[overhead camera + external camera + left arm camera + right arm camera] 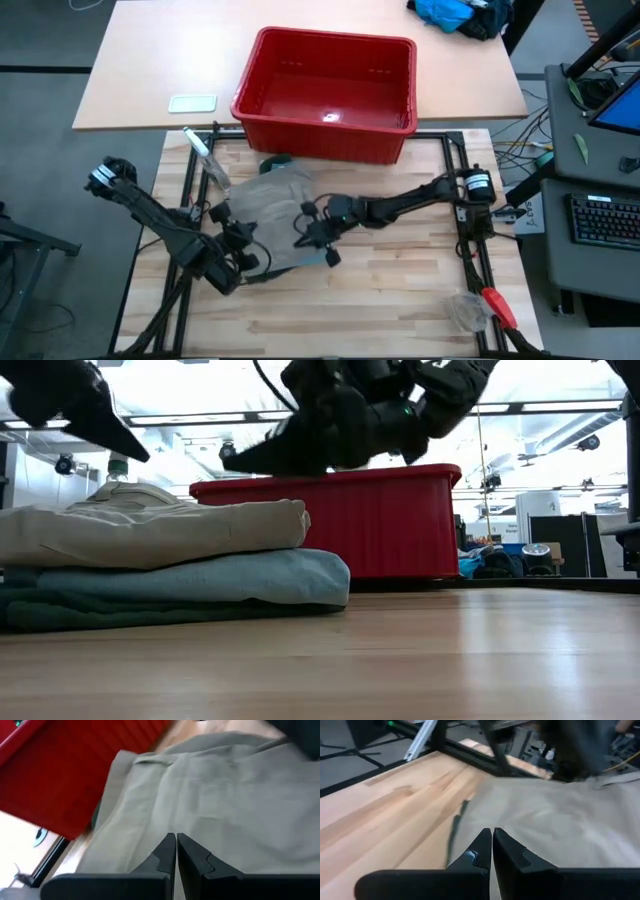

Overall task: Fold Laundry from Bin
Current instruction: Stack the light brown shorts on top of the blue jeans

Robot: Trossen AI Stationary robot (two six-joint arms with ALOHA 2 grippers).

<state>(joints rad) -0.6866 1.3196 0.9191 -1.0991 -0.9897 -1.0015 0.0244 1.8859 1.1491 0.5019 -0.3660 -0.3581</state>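
Observation:
The laundry lies as a folded stack on the wooden table: a khaki piece [150, 530] on top, light blue denim [200, 578] under it, and a dark green garment [60, 610] at the bottom. From above, mostly the khaki piece [262, 208] shows. The red bin [328, 92] stands just beyond the stack. My left gripper [176, 837] is shut and hovers over the stack's near left part [135, 452]. My right gripper [492, 832] is shut too, above the stack's right side [232, 464]. Neither touches the cloth.
A bright blue and black cloth heap [455, 15] lies on the far table's right corner, and a pale flat item [192, 103] on its left. A clear bottle [208, 160] stands left of the stack. A red-handled tool [497, 305] lies near the right front corner.

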